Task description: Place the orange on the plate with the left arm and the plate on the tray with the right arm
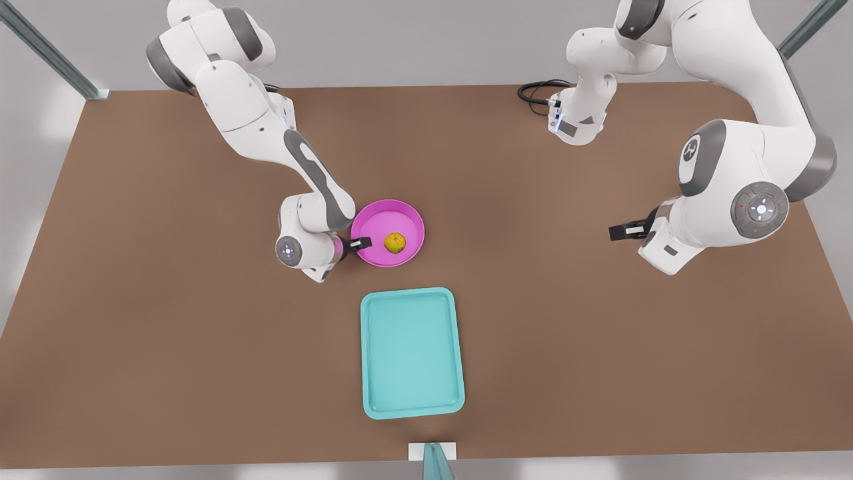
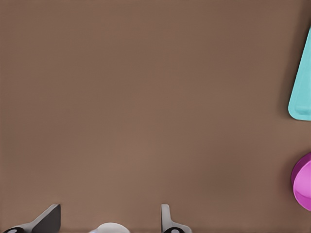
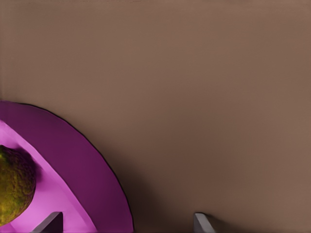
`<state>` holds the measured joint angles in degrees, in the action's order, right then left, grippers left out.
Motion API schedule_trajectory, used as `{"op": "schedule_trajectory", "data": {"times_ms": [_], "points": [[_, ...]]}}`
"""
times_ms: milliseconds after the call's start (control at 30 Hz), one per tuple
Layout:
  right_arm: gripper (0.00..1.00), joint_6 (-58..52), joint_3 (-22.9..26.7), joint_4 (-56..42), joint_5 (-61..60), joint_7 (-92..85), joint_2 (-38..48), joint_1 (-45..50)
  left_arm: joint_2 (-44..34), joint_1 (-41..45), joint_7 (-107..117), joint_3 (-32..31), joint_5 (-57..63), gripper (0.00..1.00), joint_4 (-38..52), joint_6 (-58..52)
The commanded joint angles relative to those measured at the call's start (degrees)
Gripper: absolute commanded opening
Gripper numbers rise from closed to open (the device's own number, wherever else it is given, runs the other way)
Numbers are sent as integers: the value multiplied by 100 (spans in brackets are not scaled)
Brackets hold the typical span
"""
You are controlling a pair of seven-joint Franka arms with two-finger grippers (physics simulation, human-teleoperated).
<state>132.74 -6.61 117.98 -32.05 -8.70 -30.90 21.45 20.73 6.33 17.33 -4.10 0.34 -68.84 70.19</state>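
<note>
sitting in the middle of the plate, the orange marks the first half of the task as apparently done; the close right wrist view shows the fruit resting on the pink dish too. what is left, by the look of it, is the second half: the plate stands on the brown surface, near the tray but apart from it, and the tray carries nothing. the right gripper is at the plate's rim on the front view's left, its jaws spread, one finger over the dish and the other off its edge, so the rim seems to lie between them, not yet pinched as far as i can tell. the left gripper waits well away on the front view's right, above bare surface, jaws spread and holding nothing; its own wrist view catches slivers of the tray and the plate off to one side. i judge the task roughly halfway, with closing on the rim, carrying and setting down to come.
</note>
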Motion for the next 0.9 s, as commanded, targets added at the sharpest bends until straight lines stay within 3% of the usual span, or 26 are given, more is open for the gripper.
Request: {"op": "schedule_trajectory", "data": {"times_ms": [0, 167, 233, 367, 400, 567, 633, 867], "points": [[100, -178, 2, -30, -12, -528, 23, 0, -7, 0, -133, -4, 1, 100, 2, -14], [99, -178, -7, -38, -12, -528, 31, 0, -7, 0, -133, 5, 10, 100, 2, -14], [80, -249, 2, -91, -3, -528, 23, 0, -7, 0, -142, -4, 1, 100, 2, -5], [57, -257, 2, -153, -3, -528, -4, 0, -7, 0, -133, -4, 10, 100, 2, -5], [47, -336, 2, -231, -3, -528, -30, 0, 1, 0, -142, -4, 10, 100, 2, 4], [26, -732, 11, -381, -3, -501, -56, 0, 1, 0, -142, -4, 1, 100, 2, 13], [21, -732, 2, -390, -3, -501, -39, 0, 1, 9, -133, -4, 1, 100, 2, 4], [21, -1224, 2, -478, -12, -730, 198, 0, 10, 9, -133, -4, 10, 100, -6, 13]]}}
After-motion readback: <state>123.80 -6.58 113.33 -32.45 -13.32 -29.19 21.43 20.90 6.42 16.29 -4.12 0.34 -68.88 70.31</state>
